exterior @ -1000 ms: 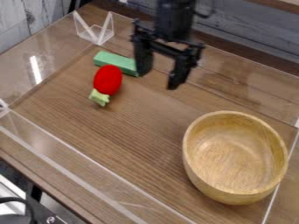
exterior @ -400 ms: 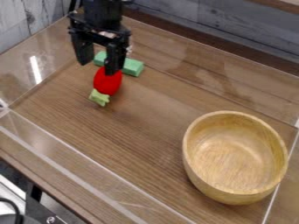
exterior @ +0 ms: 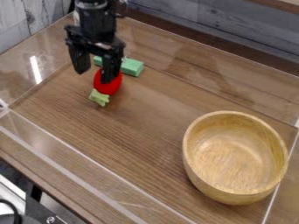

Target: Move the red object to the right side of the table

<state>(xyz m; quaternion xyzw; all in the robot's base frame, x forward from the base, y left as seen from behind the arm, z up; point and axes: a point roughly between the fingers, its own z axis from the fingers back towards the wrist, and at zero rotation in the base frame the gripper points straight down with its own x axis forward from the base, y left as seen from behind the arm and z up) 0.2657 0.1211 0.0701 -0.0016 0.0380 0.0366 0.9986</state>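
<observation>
The red object [exterior: 107, 86], a small egg-shaped toy with a light green leafy stub at its lower end, lies on the left part of the wooden table [exterior: 152, 122]. My black gripper [exterior: 97, 66] points straight down just above and behind it, open, with its fingers [exterior: 79, 59] spread apart. The right finger overlaps the top of the toy in this view; whether it touches I cannot tell. Nothing is held.
A flat green block [exterior: 131, 66] lies just behind and to the right of the toy. A large wooden bowl [exterior: 237, 157] stands at the front right. Low clear acrylic walls [exterior: 70, 175] edge the tabletop.
The gripper has moved left across the table and lowered, from beside the green block to right over the red object. It stayed open. The toy has not moved.
</observation>
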